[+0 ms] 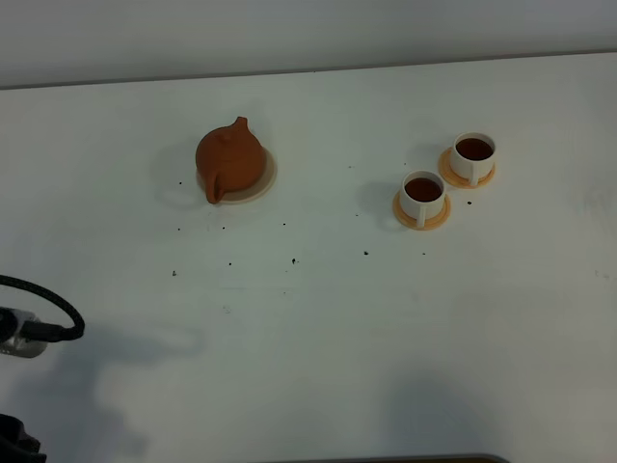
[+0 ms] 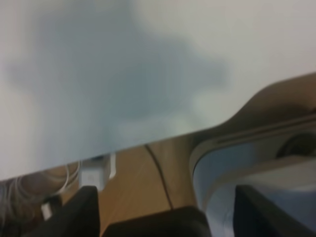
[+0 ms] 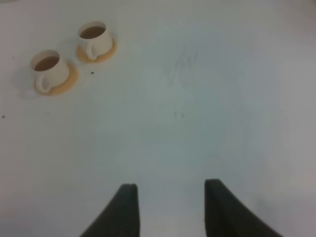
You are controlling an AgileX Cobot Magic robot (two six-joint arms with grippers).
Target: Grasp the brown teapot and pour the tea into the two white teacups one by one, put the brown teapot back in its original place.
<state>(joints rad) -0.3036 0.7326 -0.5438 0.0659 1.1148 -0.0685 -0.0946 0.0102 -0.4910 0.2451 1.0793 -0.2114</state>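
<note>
White worktop [image 1: 318, 328] fills the high view, and its near part carries only soft shadows and a few dark specks. At the near left corner a black braided cable [image 1: 48, 307] and a pale connector are cut off by the picture's edge; neither gripper shows from above.

The left gripper [image 2: 163, 217] appears only in its own wrist view, blurred, as two dark fingers [image 2: 81, 210] standing wide apart with nothing between them, beyond the worktop's edge, over a wooden floor, loose cables and a pale rounded base that is hard to identify. The right gripper [image 3: 170, 210] likewise shows two dark fingers [image 3: 123, 210], cut off at the picture's edge, spread apart and empty above bare worktop, well short of the cups.

Farther back, toward the right edge, the two white teacups [image 1: 423, 196] [image 1: 473, 156] stand upright, each on a round orange saucer [image 1: 421, 217], both holding dark tea. They sit near each other but apart, one nearer the front, the other behind it and closer to the right edge; their small handles face the front edge.

At the same depth left of centre, the brown teapot [image 1: 229, 160], squat and orange-brown clay, sits on the beige coaster [image 1: 262, 182], which peeks out on its right. Its long axis runs front to back, one end toward the front edge, the other toward the far edge; which end is spout or handle is unclear.
</note>
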